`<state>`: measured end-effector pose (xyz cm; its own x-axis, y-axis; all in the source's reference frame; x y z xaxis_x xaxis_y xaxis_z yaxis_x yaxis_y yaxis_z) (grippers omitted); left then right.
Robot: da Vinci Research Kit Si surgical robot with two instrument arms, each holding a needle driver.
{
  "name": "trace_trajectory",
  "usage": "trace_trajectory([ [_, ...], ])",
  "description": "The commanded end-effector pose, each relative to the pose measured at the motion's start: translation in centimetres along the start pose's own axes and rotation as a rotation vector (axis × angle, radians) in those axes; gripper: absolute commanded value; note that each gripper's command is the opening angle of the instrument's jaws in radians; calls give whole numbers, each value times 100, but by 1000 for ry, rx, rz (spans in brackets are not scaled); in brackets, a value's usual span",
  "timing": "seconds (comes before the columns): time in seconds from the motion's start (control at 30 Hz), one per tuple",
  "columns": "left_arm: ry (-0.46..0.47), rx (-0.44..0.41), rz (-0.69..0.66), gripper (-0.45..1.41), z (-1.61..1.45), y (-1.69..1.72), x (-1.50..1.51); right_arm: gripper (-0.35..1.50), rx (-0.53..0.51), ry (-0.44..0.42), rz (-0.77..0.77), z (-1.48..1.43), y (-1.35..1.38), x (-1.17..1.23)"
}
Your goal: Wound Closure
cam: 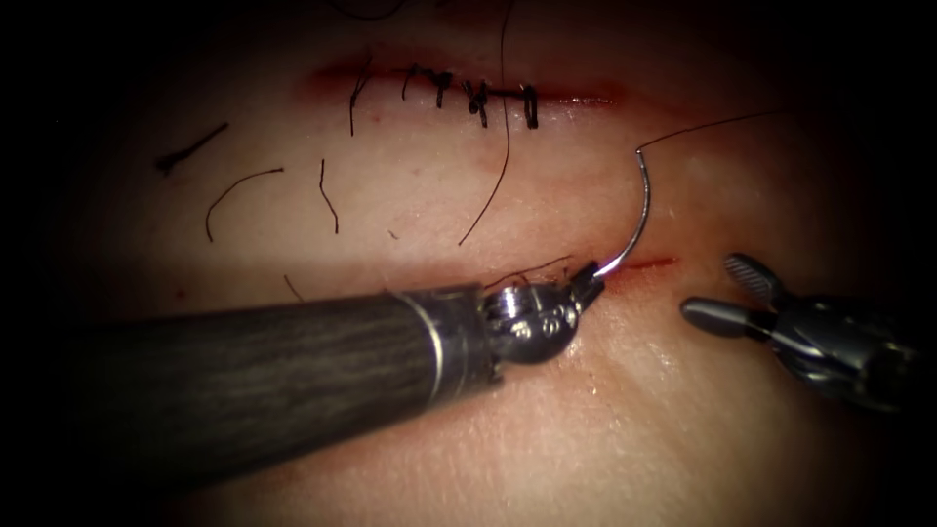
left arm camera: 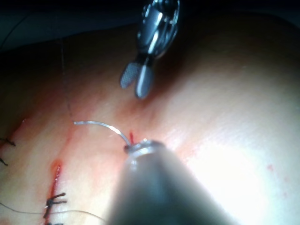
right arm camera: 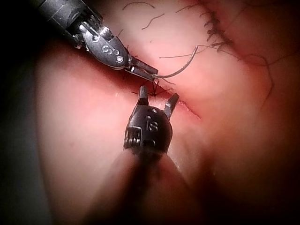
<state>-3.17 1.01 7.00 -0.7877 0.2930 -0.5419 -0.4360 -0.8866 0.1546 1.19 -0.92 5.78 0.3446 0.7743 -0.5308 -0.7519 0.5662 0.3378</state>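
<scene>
Left tool point(cam: 589, 281) sits closest to the endoscope, its dark shaft running in from my left, jaws clamped on the needle point(cam: 639, 220) at one end of its curve, right at the lower cut point(cam: 649, 263). From those jaws the needle rises up and away in an arc, long axis roughly upright, its far end free above the tissue point(cam: 634, 410). I cannot tell whether the gripped end is in the tissue or just on it. Thread point(cam: 712, 125) leaves the free end and trails off to the right.

Right tool point(cam: 717, 293) lies just beyond the left jaws on the right side, jaws spread wide, holding nothing; right wrist view confirms the open fork point(right arm camera: 157, 98) near the left tool's tip point(right arm camera: 145, 71). My judgement: the left arm owns the needle, and nothing stands between the open jaws and the needle body.

Beyond the left jaws: the upper cut, already stitched point(cam: 468, 93), with loose cut ends of thread point(cam: 239, 190) lying left of it, well clear
</scene>
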Motion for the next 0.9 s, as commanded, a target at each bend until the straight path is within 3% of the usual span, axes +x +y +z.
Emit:
trace_trajectory([
  [0.03, -13, 21, 5, -25, 7, 5, 0, 126, -4, 0, 8, 17, -1, 6],
  [0.13, -58, 79, 38, -21, 6, 4, -1, 126, -21, 4, 33, 31, 6, 24],
  [0.4, -72, 126, 95, -23, 6, 7, 0, 124, -27, -7, 89, 61, 8, 52],
  [0.9, -35, 111, 114, -30, 3, 13, 6, 121, -32, -38, 90, 105, 20, 49],
])
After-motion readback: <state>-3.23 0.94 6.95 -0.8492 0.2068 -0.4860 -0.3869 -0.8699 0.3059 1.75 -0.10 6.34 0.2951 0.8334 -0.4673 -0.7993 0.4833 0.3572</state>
